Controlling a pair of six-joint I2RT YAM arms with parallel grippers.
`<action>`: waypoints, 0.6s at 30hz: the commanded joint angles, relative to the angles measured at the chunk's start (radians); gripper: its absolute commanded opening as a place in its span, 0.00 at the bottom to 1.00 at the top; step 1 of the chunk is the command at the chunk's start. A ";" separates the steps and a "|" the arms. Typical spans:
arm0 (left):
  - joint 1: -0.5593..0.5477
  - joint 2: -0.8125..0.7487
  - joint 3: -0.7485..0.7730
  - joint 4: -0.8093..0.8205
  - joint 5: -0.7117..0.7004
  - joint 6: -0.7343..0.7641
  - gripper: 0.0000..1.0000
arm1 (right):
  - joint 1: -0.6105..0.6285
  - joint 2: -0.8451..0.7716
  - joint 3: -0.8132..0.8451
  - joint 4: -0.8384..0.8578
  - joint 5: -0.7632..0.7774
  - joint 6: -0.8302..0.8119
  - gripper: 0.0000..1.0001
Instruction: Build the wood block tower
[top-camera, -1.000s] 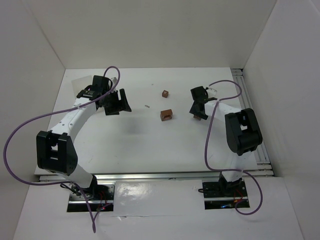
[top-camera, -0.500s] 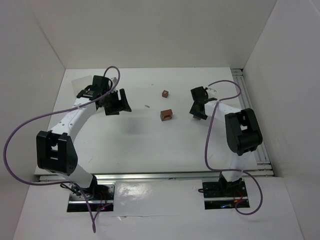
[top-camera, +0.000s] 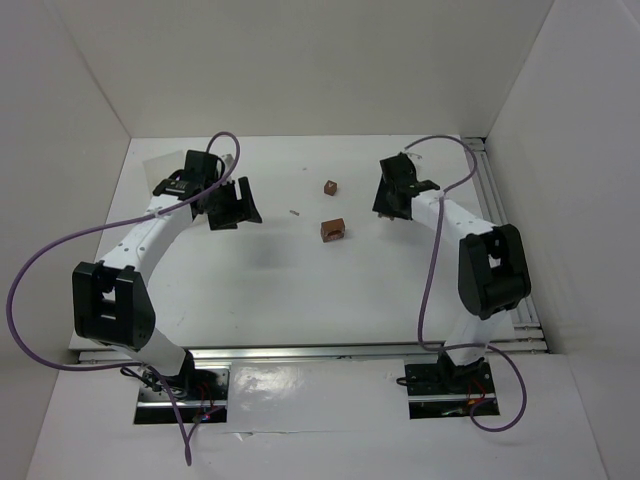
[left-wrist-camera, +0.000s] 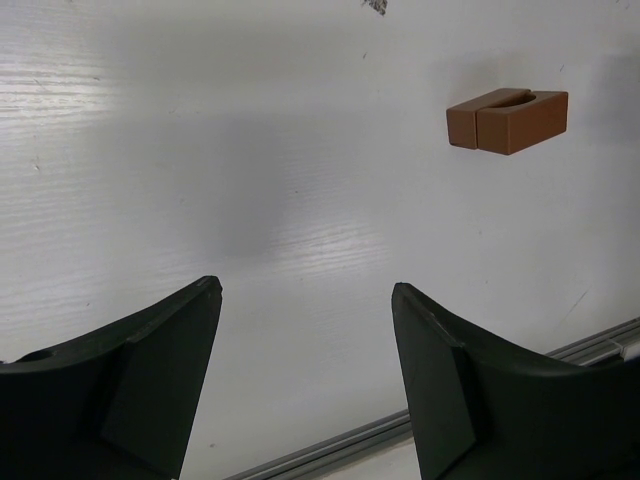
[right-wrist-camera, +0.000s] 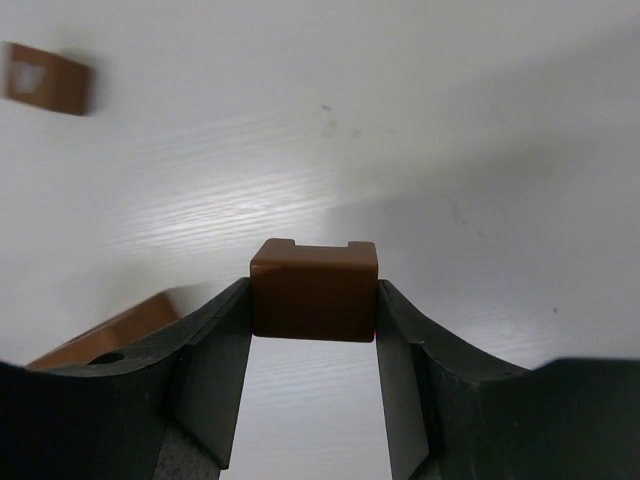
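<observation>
Right gripper pinching notched reddish-brown wooden block.
Flat reddish-brown wooden brick lies to its left, nearer this arm than the spread, empty left gripper.

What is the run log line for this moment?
stage: block held, not stacked | right gripper: shut on wood block | left gripper: open, empty | table: cube, brick, apart

White table, plain white walls, even light
</observation>
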 joint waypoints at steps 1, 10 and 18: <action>-0.005 -0.018 0.047 -0.006 -0.013 0.013 0.81 | 0.053 -0.083 0.116 -0.053 -0.085 -0.125 0.40; -0.005 -0.018 0.056 -0.006 -0.013 0.013 0.81 | 0.188 -0.010 0.274 -0.153 -0.165 -0.197 0.41; -0.005 -0.036 0.047 -0.006 -0.013 0.013 0.81 | 0.266 0.059 0.308 -0.177 -0.165 -0.208 0.43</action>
